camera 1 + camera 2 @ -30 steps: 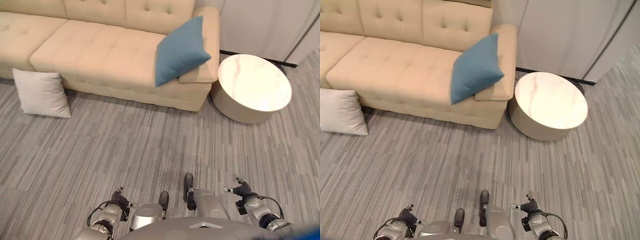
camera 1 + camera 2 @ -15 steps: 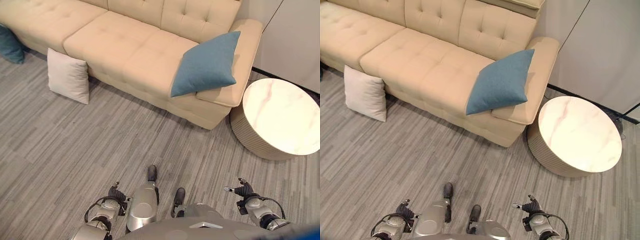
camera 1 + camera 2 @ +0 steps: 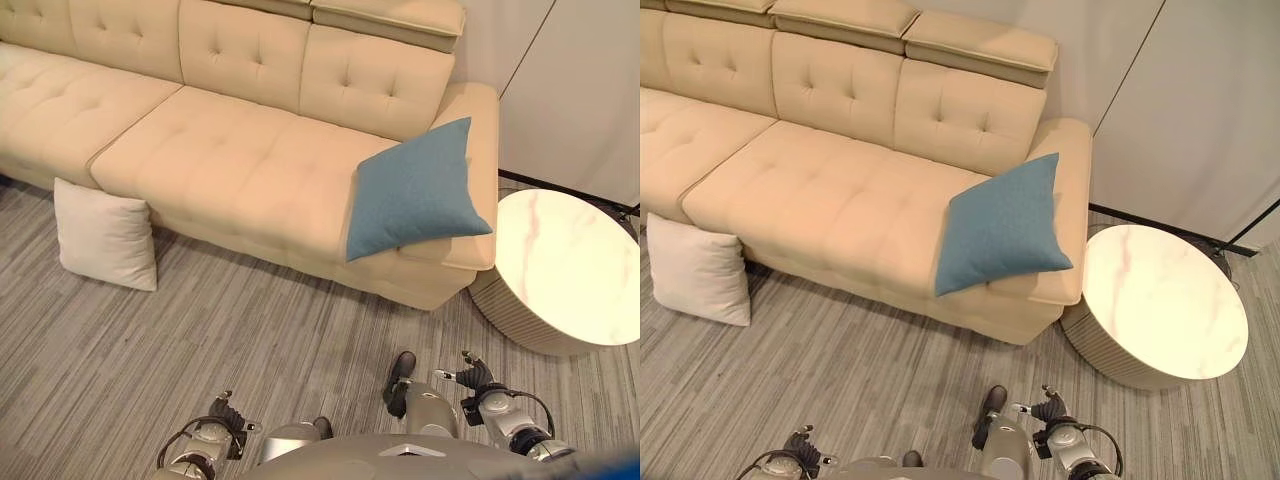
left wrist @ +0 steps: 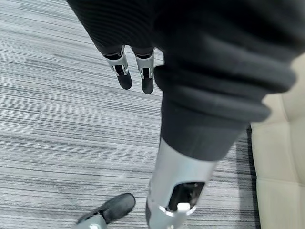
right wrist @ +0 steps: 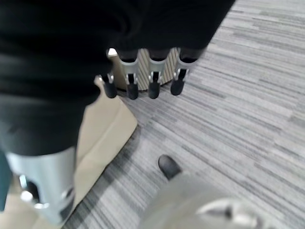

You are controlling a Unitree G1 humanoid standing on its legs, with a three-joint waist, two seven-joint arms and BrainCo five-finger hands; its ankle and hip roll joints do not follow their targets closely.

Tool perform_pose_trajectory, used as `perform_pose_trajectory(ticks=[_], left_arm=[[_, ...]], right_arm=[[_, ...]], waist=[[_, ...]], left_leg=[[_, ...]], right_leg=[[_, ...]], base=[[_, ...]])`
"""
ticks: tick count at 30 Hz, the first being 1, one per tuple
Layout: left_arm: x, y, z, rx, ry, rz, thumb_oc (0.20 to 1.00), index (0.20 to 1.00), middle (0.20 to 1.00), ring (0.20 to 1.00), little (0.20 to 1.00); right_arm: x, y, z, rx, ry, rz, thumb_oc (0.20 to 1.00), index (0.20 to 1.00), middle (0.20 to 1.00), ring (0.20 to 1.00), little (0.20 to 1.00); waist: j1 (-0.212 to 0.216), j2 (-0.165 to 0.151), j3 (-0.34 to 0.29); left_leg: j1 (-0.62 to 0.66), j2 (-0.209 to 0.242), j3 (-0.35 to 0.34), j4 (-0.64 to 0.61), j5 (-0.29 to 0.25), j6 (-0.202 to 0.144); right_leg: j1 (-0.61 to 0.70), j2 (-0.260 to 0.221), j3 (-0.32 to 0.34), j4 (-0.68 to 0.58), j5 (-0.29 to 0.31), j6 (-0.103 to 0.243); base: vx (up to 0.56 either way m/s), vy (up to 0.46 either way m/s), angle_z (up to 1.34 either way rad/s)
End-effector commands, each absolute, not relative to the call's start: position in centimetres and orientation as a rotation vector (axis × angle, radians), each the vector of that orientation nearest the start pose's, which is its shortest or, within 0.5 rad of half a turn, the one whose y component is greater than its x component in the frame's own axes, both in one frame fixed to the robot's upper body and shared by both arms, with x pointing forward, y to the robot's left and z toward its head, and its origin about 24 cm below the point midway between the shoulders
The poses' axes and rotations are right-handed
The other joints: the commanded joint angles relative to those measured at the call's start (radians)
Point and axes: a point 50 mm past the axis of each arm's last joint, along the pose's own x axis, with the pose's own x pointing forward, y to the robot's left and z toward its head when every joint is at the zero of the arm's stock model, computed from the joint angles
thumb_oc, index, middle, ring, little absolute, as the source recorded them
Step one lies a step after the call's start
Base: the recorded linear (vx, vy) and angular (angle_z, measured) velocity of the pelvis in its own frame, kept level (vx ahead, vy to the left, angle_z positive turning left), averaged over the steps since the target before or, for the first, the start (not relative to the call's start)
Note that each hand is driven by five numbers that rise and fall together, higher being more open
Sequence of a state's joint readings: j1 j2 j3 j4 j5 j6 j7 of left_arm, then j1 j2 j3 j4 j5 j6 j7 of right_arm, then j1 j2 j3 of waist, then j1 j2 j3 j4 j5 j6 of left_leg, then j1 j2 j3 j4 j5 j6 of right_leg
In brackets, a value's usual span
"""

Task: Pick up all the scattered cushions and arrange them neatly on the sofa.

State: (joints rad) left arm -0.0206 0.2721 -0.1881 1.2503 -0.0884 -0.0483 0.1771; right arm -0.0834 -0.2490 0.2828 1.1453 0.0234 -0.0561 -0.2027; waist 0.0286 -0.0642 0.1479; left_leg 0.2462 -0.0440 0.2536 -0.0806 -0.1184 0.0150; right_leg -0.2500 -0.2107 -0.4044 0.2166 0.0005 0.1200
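Note:
A blue cushion (image 3: pixel 416 190) leans upright against the right armrest on the seat of the beige sofa (image 3: pixel 230 165). On the carpet, a white cushion (image 3: pixel 105 235) stands propped against the sofa's front, left of the middle. My left hand (image 3: pixel 222 428) hangs low at my side near the bottom edge, far from both cushions; its fingers (image 4: pixel 125 71) are straight over bare carpet and hold nothing. At the lower right, my right hand (image 3: pixel 478 382) also hangs down, its fingers (image 5: pixel 143 81) straight and empty.
A round, marble-topped side table (image 3: pixel 562 268) stands on the floor just right of the sofa's armrest. Grey striped carpet (image 3: pixel 250 330) stretches between me and the sofa. A pale wall (image 3: pixel 590 90) rises behind the table.
The whole picture has shifted, so the camera has moved: more of the sofa's back now shows. The cushions lie as before, and both hands stay low and empty.

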Motion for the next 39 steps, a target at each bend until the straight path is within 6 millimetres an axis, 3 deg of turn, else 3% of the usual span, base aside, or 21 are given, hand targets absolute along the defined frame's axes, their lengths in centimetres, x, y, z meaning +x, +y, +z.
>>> perform_pose_trajectory(ticks=[1,2,3,6,10,15,17,22,24,25,26,30,35,39], left_arm=[[11.3,24.2,-15.4,0.39,1.125,0.176,1.0,1.0,1.0,1.0,1.0],[11.4,24.0,-15.4,0.384,1.119,0.168,1.0,1.0,1.0,1.0,1.0],[12.1,23.6,-15.2,0.379,1.097,0.158,1.0,1.0,1.0,1.0,1.0],[13.1,23.1,-15.0,0.353,1.065,0.156,1.0,1.0,1.0,1.0,1.0],[13.6,22.7,-15.0,0.352,1.056,0.138,1.0,1.0,1.0,1.0,1.0],[13.7,23.0,-14.8,0.347,1.051,0.159,1.0,1.0,1.0,1.0,1.0],[13.1,23.1,-15.0,0.334,1.073,0.175,1.0,1.0,1.0,1.0,1.0],[12.0,24.8,-15.0,0.351,1.109,0.216,1.0,1.0,1.0,1.0,1.0],[12.1,25.5,-14.7,0.354,1.1,0.24,1.0,1.0,1.0,1.0,1.0],[12.1,25.5,-14.7,0.354,1.099,0.24,1.0,1.0,1.0,1.0,1.0],[12.2,26.0,-14.6,0.376,1.098,0.245,1.0,1.0,1.0,1.0,1.0],[12.5,25.8,-14.5,0.378,1.089,0.232,1.0,1.0,1.0,1.0,1.0],[12.5,25.1,-14.7,0.385,1.087,0.195,1.0,1.0,1.0,1.0,1.0],[12.7,24.5,-14.8,0.364,1.078,0.184,1.0,1.0,1.0,1.0,1.0]], right_arm=[[15.7,-24.3,-13.4,-0.531,0.939,-0.116,1.0,1.0,1.0,1.0,1.0],[15.4,-24.5,-13.5,-0.524,0.947,-0.124,1.0,1.0,1.0,1.0,1.0],[15.4,-24.6,-13.4,-0.514,0.942,-0.136,1.0,1.0,1.0,1.0,1.0],[15.3,-24.8,-13.4,-0.504,0.947,-0.149,1.0,1.0,1.0,1.0,1.0],[15.1,-25.0,-13.5,-0.511,0.954,-0.155,1.0,1.0,1.0,1.0,1.0],[15.1,-24.7,-13.6,-0.52,0.957,-0.145,1.0,1.0,1.0,1.0,1.0],[14.7,-24.6,-13.8,-0.517,0.974,-0.139,1.0,1.0,1.0,1.0,1.0],[14.7,-23.6,-14.0,-0.496,0.975,-0.116,1.0,1.0,1.0,1.0,1.0],[15.3,-23.4,-13.8,-0.489,0.957,-0.112,1.0,1.0,1.0,1.0,1.0],[15.4,-23.4,-13.8,-0.489,0.957,-0.112,1.0,1.0,1.0,1.0,1.0],[15.9,-23.2,-13.6,-0.489,0.939,-0.106,1.0,1.0,1.0,1.0,1.0],[15.5,-23.6,-13.7,-0.494,0.951,-0.114,1.0,1.0,1.0,1.0,1.0],[14.7,-24.2,-13.9,-0.492,0.969,-0.132,1.0,1.0,1.0,1.0,1.0],[14.2,-25.0,-13.8,-0.491,0.974,-0.154,1.0,1.0,1.0,1.0,1.0]], waist=[[0.002,-0.004,0.014],[-0.001,-0.005,0.01],[-0.005,-0.009,0.014],[0.004,-0.013,0.03],[0.015,-0.037,0.041],[0.048,-0.028,0.062],[0.055,-0.025,0.049],[0.077,-0.041,0.021],[0.079,-0.035,0.034],[0.081,-0.035,0.034],[0.073,-0.024,0.048],[0.047,-0.027,0.055],[0.014,-0.032,0.053],[0.01,-0.043,0.053]], left_leg=[[-0.077,0.044,-0.122,0.138,-0.065,-0.031],[-0.087,0.056,-0.119,0.17,-0.06,-0.045],[-0.128,0.079,-0.116,0.28,-0.033,-0.069],[-0.206,0.092,-0.146,0.42,0.023,-0.091],[-0.298,0.072,-0.156,0.334,-0.009,-0.069],[-0.385,0.105,-0.18,0.216,0.118,-0.092],[-0.359,0.095,-0.189,0.185,0.111,-0.086],[-0.296,0.045,-0.178,0.167,0.063,-0.037],[-0.279,0.04,-0.167,0.162,0.051,-0.011],[-0.279,0.04,-0.166,0.161,0.051,-0.011],[-0.241,0.037,-0.152,0.126,0.046,0.003],[-0.198,0.004,-0.181,0.1,0.036,0.009],[-0.181,-0.021,-0.218,0.124,0.01,-0.006],[-0.226,-0.033,-0.228,0.293,-0.025,-0.044]], right_leg=[[0.174,0.054,0.026,-0.163,0.063,0.015],[0.192,0.068,0.028,-0.181,0.057,0.007],[0.228,0.094,0.035,-0.212,0.044,-0.012],[0.266,0.118,0.055,-0.239,0.021,-0.043],[0.299,0.113,0.069,-0.272,0.006,-0.033],[0.339,0.139,0.106,-0.271,-0.03,-0.035],[0.352,0.142,0.113,-0.264,-0.04,-0.033],[0.326,0.081,0.139,-0.137,-0.054,0.008],[0.259,0.054,0.141,-0.011,-0.024,0.031],[0.257,0.054,0.143,-0.008,-0.026,0.031],[0.19,0.047,0.105,0.059,0.0,0.035],[0.147,0.122,0.125,-0.037,-0.003,0.011],[0.168,0.159,0.169,-0.134,0.008,-0.004],[0.239,0.168,0.188,-0.215,0.017,-0.027]], base=[[0.16,-0.178,0.22],[0.17,-0.279,0.17],[0.13,-0.251,0.07],[0.07,-0.149,-0.16],[0.1,-0.005,-0.27],[0.13,0.102,-0.03],[0.2,0.204,-0.23],[0.18,0.288,-0.22],[0.07,0.231,-0.17],[0.1,0.23,-0.26],[0.12,0.197,-0.31],[0.15,0.078,-0.05],[0.14,-0.03,0.57],[0.1,-0.031,0.44]])
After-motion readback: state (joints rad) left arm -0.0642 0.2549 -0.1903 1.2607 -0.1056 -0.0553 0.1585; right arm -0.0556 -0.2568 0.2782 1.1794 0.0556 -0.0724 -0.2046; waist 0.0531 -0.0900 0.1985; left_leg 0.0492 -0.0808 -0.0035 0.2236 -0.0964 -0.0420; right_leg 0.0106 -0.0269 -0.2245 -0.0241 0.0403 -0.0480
